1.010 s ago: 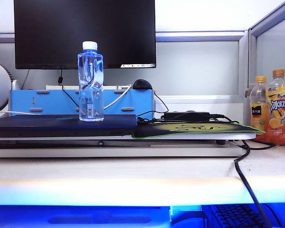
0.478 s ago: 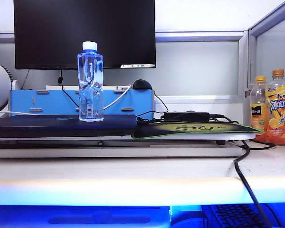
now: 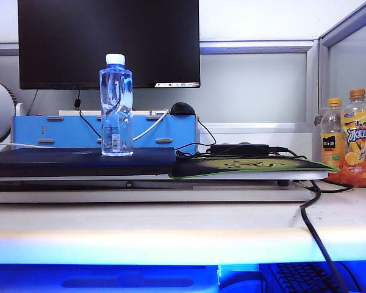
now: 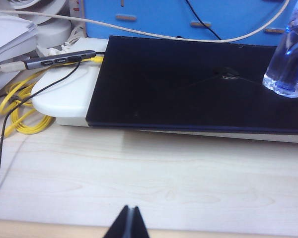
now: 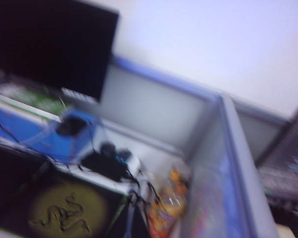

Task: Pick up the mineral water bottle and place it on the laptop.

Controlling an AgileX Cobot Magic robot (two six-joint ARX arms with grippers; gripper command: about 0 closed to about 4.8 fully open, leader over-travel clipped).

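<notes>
Nothing moves in ext view vs earlier frames: bottle (image 3: pixel 116 105) upright on laptop (image 3: pixel 79 161). No arms there. Left wrist view: left gripper (image 4: pixel 128 223) shut, empty, over desk (image 4: pixel 149 183). Right gripper unseen in blurred right wrist view; shut.

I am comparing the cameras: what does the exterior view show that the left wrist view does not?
Only the exterior view: the monitor, two orange-drink bottles, the mouse pad. Only the left wrist view: the shut left pincer, a yellow cable, a grey hub. Both: the mineral water bottle standing on the laptop.
</notes>
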